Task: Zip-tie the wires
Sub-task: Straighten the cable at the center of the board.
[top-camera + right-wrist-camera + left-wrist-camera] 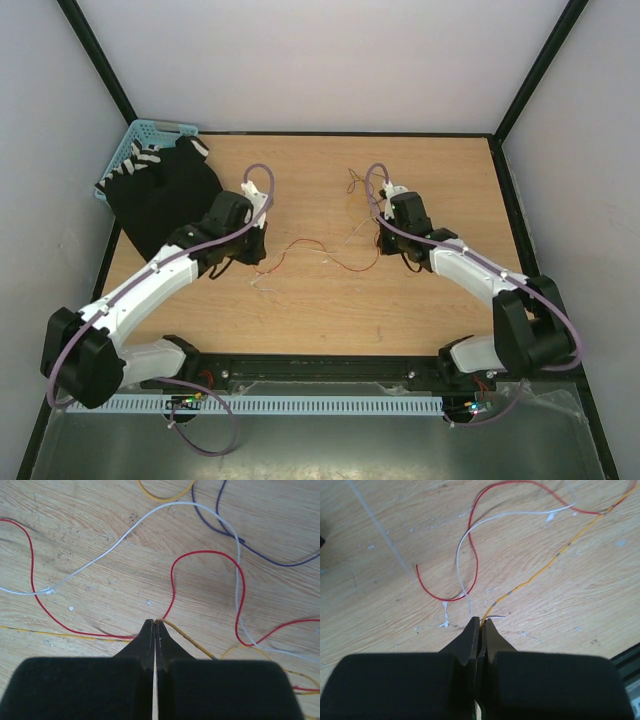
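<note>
The left end effector (480, 622) and right end effector (154, 622) each pinch the wires (540, 572). The zip tie (382, 529) lies at the left one's eleven o'clock, slanting eleven-to-five.

Lab bench: white-walled enclosure (320, 60), wooden table (330, 305)

Ahead and left of the left gripper (480, 622), the zip tie (381, 527) is blurred and cut off by the edge. To either side of the right gripper (155, 623), the wires (205, 551) are likewise cut off.
</note>
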Robot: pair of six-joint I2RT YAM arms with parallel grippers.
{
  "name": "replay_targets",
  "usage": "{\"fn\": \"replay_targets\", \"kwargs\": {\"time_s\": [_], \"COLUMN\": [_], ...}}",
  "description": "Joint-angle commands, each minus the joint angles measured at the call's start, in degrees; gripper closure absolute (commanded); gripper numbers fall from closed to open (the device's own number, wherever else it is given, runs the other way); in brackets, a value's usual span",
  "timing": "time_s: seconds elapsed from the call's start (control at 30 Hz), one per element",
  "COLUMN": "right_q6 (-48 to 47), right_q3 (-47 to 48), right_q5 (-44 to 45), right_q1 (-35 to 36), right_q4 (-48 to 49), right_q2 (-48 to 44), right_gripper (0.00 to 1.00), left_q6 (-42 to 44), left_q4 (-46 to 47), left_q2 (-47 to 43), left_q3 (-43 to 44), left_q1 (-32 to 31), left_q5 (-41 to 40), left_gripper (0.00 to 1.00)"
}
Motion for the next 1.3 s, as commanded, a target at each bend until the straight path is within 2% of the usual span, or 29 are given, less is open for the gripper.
{"fn": "replay_targets", "kwargs": {"time_s": [0.0, 0.23, 0.47, 0.67, 1.03, 1.27], "right_q6": [1.26, 1.83, 1.7, 1.14, -0.85, -0.92], "right_q3": [-0.66, 0.1, 0.6, 1.68, 3.31, 2.55], "right_q5": [-1.11, -5.59, -7.44, -6.61, -4.76, -0.24], "right_q1": [0.17, 0.4, 0.33, 0.35, 0.37, 0.28], "right_q4": [4.87, 7.87, 8.55, 6.52, 1.48, 1.54], "right_q2": [3.24, 9.7, 12.28, 9.7, 3.0, -3.62], "right_gripper": [0.96, 0.84, 0.64, 0.45, 0.26, 0.14], "left_q6": [-1.35, -1.08, -0.77, -0.38, -0.38, -1.03], "left_q4": [-1.52, -1.12, -0.22, 0.86, 2.21, 2.33], "left_q2": [2.66, 7.12, 11.37, 13.94, 15.18, 16.16], "left_q3": [-1.56, -2.19, -2.62, -3.12, -3.71, -3.76], "left_q1": [0.96, 1.07, 1.06, 1.03, 1.03, 1.14], "left_q5": [-5.28, -10.55, -11.67, -11.48, -11.13, -12.65], "left_gripper": [1.0, 1.0, 1.0, 1.0, 1.0, 0.73]}}
